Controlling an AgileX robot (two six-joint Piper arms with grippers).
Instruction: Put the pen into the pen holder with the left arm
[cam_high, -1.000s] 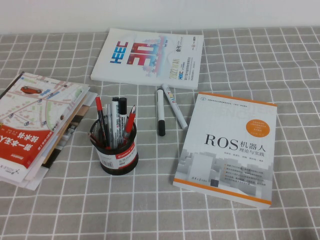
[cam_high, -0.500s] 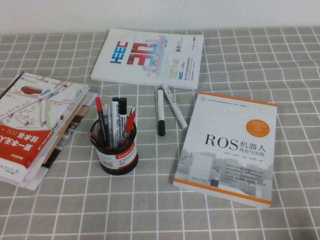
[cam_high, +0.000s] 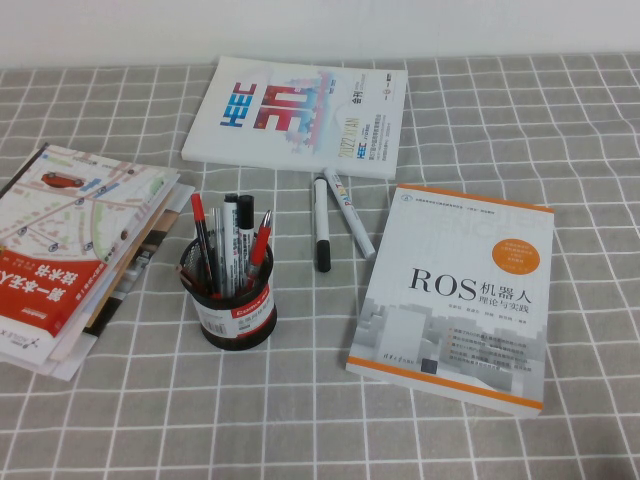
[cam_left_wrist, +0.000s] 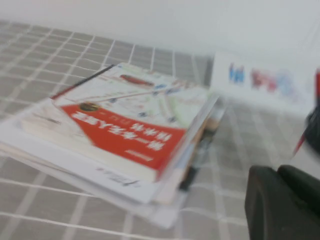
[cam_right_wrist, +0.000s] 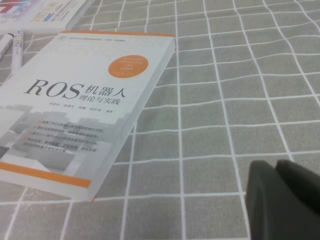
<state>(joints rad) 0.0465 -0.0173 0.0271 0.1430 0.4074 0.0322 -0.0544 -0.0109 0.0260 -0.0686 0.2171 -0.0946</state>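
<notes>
The pen (cam_high: 321, 225), white with a black cap, lies on the checked cloth between the books, beside a white marker with coloured lettering (cam_high: 348, 212). The pen holder (cam_high: 232, 300), a black mesh cup with a red-and-white label, stands left of it and holds several pens. Only a dark bit of my right arm shows in the high view, at the bottom right corner. My left gripper (cam_left_wrist: 280, 172) is shut and empty, low over the cloth beside the stack of books (cam_left_wrist: 125, 125); the holder's dark edge (cam_left_wrist: 315, 132) is just beyond it. My right gripper (cam_right_wrist: 277, 167) is shut and empty, over bare cloth beside the ROS book (cam_right_wrist: 85, 100).
A stack of books with a red-and-white cover (cam_high: 70, 250) lies at the left. A white HEC booklet (cam_high: 300, 115) lies at the back. The ROS book (cam_high: 460, 290) lies at the right. A white wall runs along the table's far edge.
</notes>
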